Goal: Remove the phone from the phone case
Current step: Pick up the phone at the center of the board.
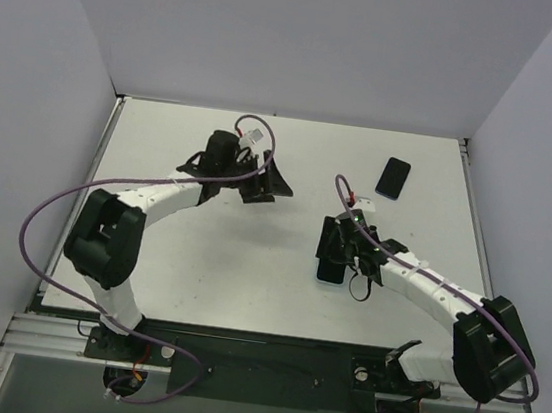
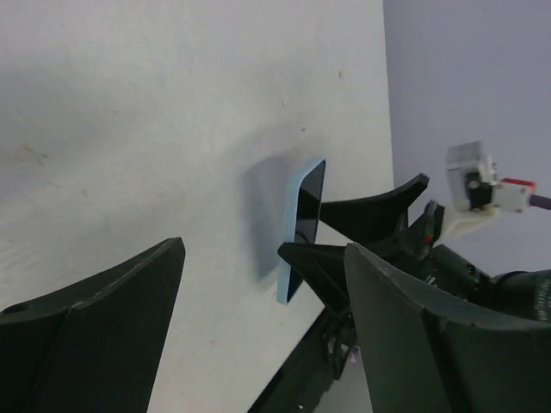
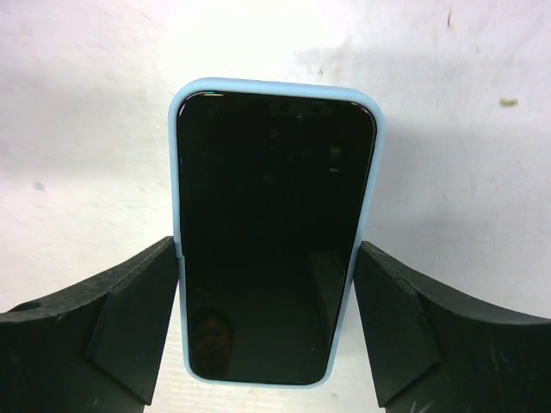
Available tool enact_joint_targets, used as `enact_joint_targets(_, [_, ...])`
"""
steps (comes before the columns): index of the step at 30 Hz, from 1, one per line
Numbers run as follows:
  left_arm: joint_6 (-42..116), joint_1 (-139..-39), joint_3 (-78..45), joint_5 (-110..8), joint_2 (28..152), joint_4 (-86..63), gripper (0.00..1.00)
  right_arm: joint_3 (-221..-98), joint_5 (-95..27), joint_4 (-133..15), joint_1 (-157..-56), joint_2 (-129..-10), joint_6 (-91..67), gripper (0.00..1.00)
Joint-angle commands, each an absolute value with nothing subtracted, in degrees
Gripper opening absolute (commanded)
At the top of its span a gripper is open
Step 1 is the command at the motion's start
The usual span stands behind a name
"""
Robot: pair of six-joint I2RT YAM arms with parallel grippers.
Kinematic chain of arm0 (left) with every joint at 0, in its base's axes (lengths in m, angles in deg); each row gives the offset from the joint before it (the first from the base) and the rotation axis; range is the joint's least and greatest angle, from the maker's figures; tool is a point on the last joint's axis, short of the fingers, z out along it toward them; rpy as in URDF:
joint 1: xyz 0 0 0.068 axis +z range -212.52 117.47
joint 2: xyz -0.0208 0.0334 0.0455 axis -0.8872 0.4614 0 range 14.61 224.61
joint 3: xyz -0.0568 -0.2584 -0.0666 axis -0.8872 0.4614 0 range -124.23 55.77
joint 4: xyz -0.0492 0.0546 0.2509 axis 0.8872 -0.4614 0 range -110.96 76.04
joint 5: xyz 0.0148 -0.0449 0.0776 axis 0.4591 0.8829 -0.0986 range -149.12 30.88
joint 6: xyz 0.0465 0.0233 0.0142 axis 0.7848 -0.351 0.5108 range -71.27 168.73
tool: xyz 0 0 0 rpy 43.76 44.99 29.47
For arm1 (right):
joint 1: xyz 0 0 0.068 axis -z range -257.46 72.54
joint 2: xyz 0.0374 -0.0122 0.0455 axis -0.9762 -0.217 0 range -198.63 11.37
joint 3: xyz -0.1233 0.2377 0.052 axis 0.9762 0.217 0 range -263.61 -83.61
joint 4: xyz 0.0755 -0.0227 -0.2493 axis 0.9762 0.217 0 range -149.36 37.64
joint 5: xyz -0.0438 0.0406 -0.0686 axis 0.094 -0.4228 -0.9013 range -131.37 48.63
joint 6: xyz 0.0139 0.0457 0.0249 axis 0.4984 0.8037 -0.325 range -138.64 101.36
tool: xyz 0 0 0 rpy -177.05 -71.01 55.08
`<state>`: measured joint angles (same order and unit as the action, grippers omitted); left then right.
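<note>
A black-screened phone (image 3: 274, 232) sits inside a light blue phone case (image 3: 275, 84). My right gripper (image 3: 267, 258) is shut on the case, one finger pressed against each long side near its lower half. The left wrist view shows the cased phone (image 2: 297, 225) held tilted above the table between the right fingers (image 2: 370, 215). Seen from above, it is at right of centre (image 1: 330, 270) under the right gripper (image 1: 339, 253). My left gripper (image 1: 259, 179) hangs open over the table's back middle, well apart from the phone, with nothing between its fingers (image 2: 129, 301).
A second dark phone (image 1: 393, 178) lies flat near the back right corner of the white table (image 1: 248, 274). Grey walls enclose the table on three sides. The black mounting rail (image 1: 256, 365) runs along the near edge.
</note>
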<state>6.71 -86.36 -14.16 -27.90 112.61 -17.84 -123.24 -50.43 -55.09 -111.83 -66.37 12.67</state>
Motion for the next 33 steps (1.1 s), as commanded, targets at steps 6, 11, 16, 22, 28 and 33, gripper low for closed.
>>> enact_joint_targets(6, [-8.1,-93.3,-8.3,-17.9,117.4,4.9,0.88,-122.1,-43.2,-64.2,-111.2,-57.7,9.9,0.0])
enact_joint_targets(11, [-4.1,-95.4,-9.5,-20.3,117.9,0.0,0.85,-121.4,-41.9,-65.3,-112.4,-54.9,11.1,0.0])
enact_joint_targets(16, [-2.4,-97.3,-10.7,-20.5,119.2,-2.6,0.76,-121.6,-40.2,-65.8,-113.2,-53.0,11.3,0.0])
enact_joint_targets(22, [-2.0,-99.7,-11.2,-19.3,120.1,-1.8,0.79,-123.7,-40.1,-64.7,-115.5,-53.8,10.6,0.0])
enact_joint_targets(28, [-2.1,-100.0,-11.5,-19.0,120.6,-2.3,0.71,-124.5,-40.7,-64.4,-117.5,-53.0,9.8,0.0])
enact_joint_targets(33, [-2.0,-100.1,-12.1,-17.6,121.2,-2.9,0.56,-125.4,-40.8,-63.2,-117.8,-52.2,8.7,0.0])
